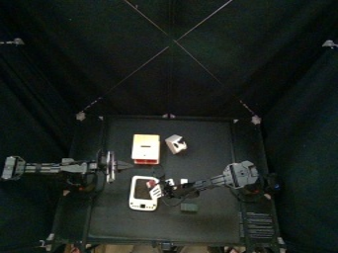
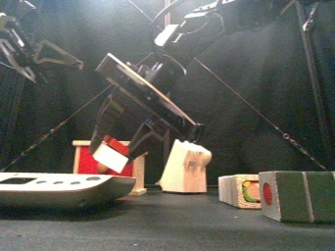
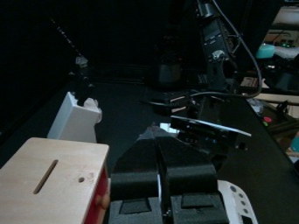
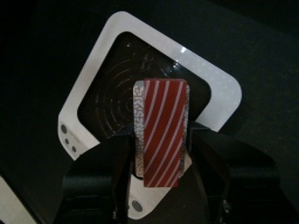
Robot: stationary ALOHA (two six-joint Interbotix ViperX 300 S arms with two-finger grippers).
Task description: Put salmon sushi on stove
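Observation:
The salmon sushi (image 4: 163,122), a whitish lump with an orange-red striped top, is clamped between the jaws of my right gripper (image 4: 163,164). It hangs above the stove (image 4: 114,39), a white rounded slab with dark ringed burners. In the top view the right gripper (image 1: 168,184) is over the right edge of the stove (image 1: 140,197). In the front view the sushi (image 2: 112,156) is held a little above the stove (image 2: 46,186). My left gripper (image 3: 162,185) rests at the table's left side, jaws together and empty.
A red-white-yellow box (image 1: 144,148) and a grey-white cube (image 1: 175,144) stand behind the stove. A small dark green block (image 1: 189,208) lies at the front right of the stove. Two small blocks (image 2: 299,196) stand near the front edge in the front view.

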